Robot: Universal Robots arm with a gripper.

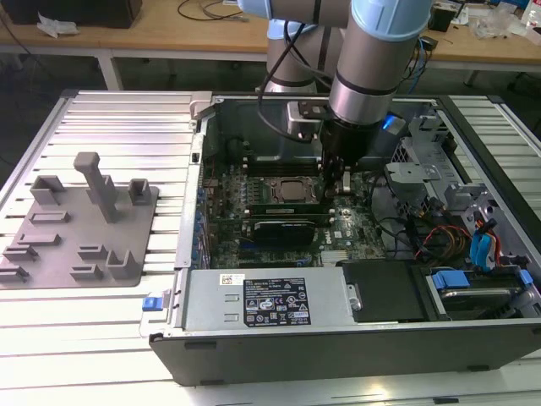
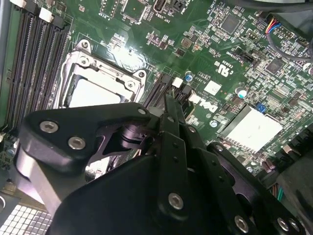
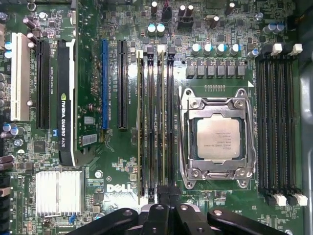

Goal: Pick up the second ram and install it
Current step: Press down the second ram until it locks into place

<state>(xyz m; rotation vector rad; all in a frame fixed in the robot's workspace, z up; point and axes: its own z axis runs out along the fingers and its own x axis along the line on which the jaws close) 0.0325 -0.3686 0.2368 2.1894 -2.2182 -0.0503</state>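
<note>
Black claw (image 3: 164,193) shut, over seated ram (image 3: 160,117)

The black claw (image 2: 168,105) hangs over the green motherboard (image 2: 234,58) beside the processor socket (image 2: 95,85).

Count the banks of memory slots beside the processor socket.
2. The near bank sits right by the tool, on one side of the processor socket; the far bank sits on its opposite side.

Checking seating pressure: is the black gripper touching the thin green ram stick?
Cannot tell: in the first wrist view the gripper hides the end of the ram stick.
</note>
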